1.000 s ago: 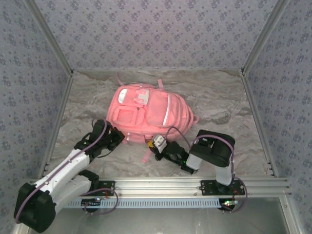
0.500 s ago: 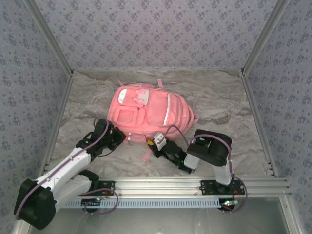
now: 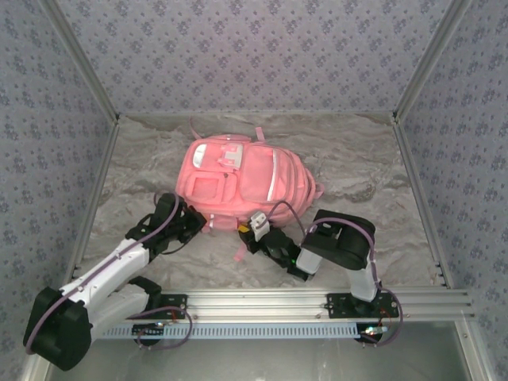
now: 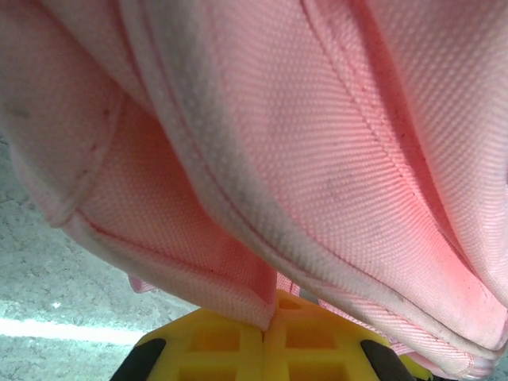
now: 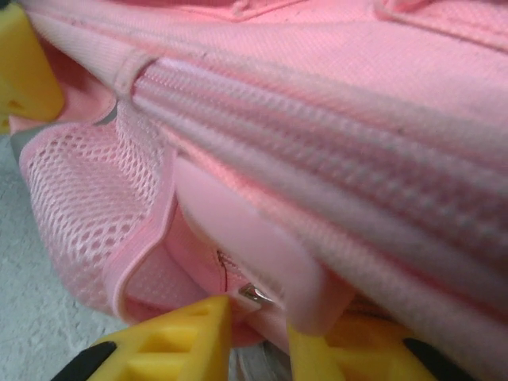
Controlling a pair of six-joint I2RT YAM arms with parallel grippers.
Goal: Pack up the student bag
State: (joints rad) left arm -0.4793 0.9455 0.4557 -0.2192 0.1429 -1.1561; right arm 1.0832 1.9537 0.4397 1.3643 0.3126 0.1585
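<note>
Student bag (image 3: 238, 178) lies flat at frame centre, its lower edge at both grippers. Left gripper (image 4: 266, 337) is clamped on a hem fold. Right gripper (image 5: 258, 317) sits slightly parted around a pink tab (image 5: 254, 262); can't tell if it grips. Fabric looks soft, floppy, probably light, so it likely sags and drags. Best holds: seams, tabs, straps. Beyond, bare table (image 3: 365, 159) leaves room upper right; walls (image 3: 254, 55) close behind.

The student bag (image 3: 242, 178) was pink, with white strips and a white patch. Just ahead of the right gripper (image 5: 258, 332), whose fingertips (image 5: 171, 337) were yellow, its mesh (image 5: 79, 198) and ribbed zip were pink. The left gripper (image 4: 266, 337) was yellow too, beneath woven pink cloth. The table (image 3: 357, 175) was grey-marbled and the walls (image 3: 254, 55) were lilac with small flowers.
</note>
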